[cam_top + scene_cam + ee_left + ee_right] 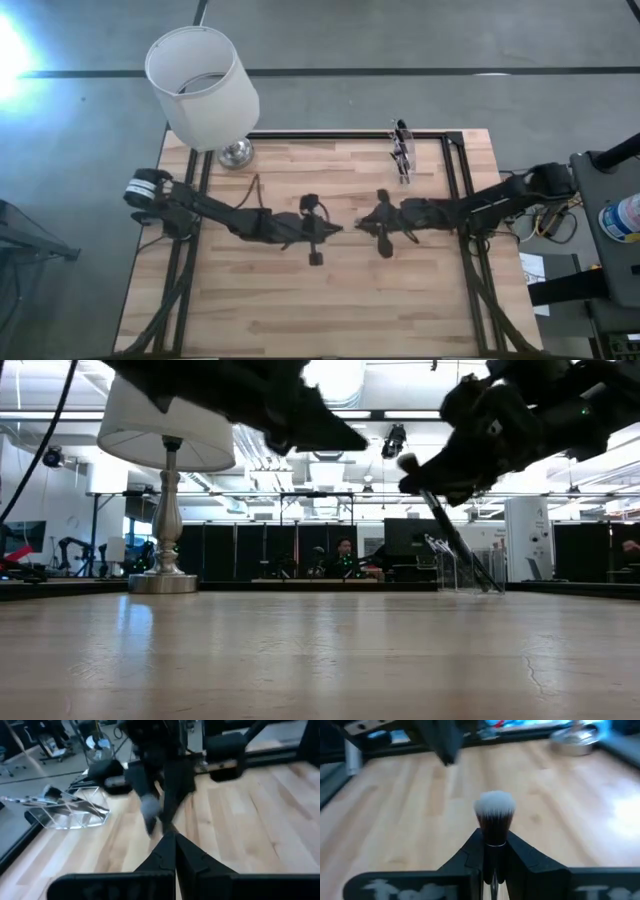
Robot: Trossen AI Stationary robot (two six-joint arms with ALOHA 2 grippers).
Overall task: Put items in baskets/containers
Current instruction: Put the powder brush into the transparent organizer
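The left gripper (pixel 172 851) hung closed over the pale wooden worktop (pixel 250 820), facing the right gripper (pixel 159 815), with a clear brush holder (pixel 67 810) lying off to one side.

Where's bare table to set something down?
Bare: the whole near half of the table, and its right side below the clear brush holder. Crowded: the centre, where the left hand and right hand meet; the lamp takes the far-left corner.

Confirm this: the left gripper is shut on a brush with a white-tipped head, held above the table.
Wrong arm. The right gripper is the one shut on the brush, as the right wrist view shows; the left gripper is shut on nothing. The rest stands: white-tipped head, held above the table.
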